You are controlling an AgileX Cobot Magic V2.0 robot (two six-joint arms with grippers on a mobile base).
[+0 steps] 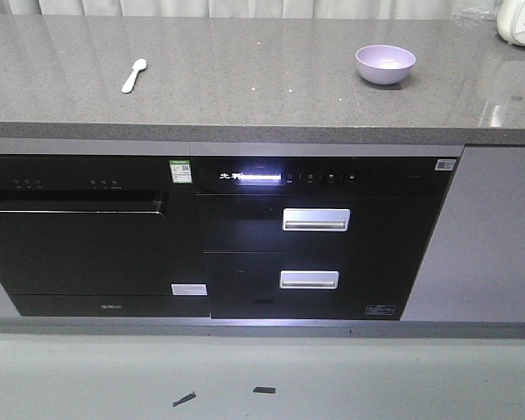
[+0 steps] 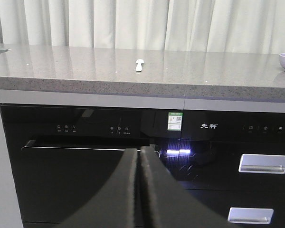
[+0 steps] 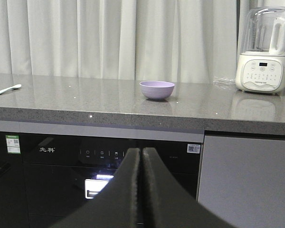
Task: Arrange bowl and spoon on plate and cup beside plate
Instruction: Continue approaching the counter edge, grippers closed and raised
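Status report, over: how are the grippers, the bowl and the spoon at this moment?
Left gripper shut, empty. Right gripper shut, empty. Bowl and spoon far apart on counter, untouched; plate, cup not in view. Nothing in the way.

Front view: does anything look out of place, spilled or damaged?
Only two small dark scraps on the floor stand out. The bowl sits upright and the spoon lies flat on the counter; nothing spilled.

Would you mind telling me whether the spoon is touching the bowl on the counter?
Apart. The front-facing view shows the spoon lying well away from the bowl, with a wide stretch of grey counter between them.
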